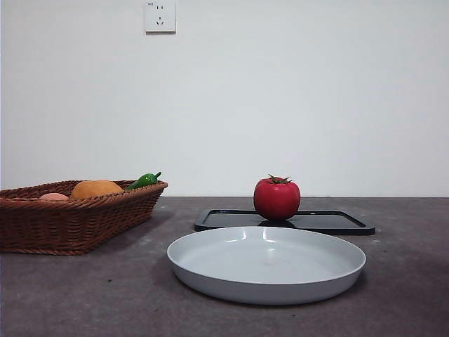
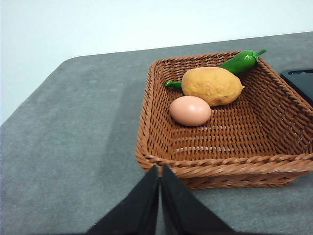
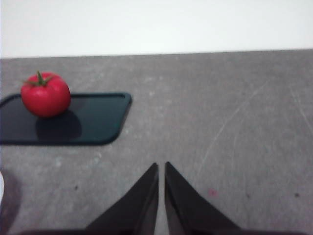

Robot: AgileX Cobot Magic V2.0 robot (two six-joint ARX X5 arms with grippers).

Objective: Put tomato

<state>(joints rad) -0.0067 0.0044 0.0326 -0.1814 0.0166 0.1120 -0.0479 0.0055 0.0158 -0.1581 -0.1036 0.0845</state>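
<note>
The red tomato (image 1: 276, 199) with a green stem stands on a flat black tray (image 1: 330, 222) behind the grey plate (image 1: 210, 274). It also shows in the right wrist view (image 3: 46, 94), on the tray (image 3: 98, 120). My right gripper (image 3: 161, 169) is shut and empty, held over bare table well away from the tomato. My left gripper (image 2: 160, 170) is shut and empty, just outside the near rim of the wicker basket (image 2: 161, 161). Neither gripper shows in the front view.
The wicker basket (image 1: 42, 225) stands at the left and holds an orange-yellow potato (image 2: 212, 85), a green pepper (image 2: 238, 61) and an egg (image 2: 190, 110). The grey plate lies in front of the tray. A wall socket (image 1: 160, 15) is on the back wall.
</note>
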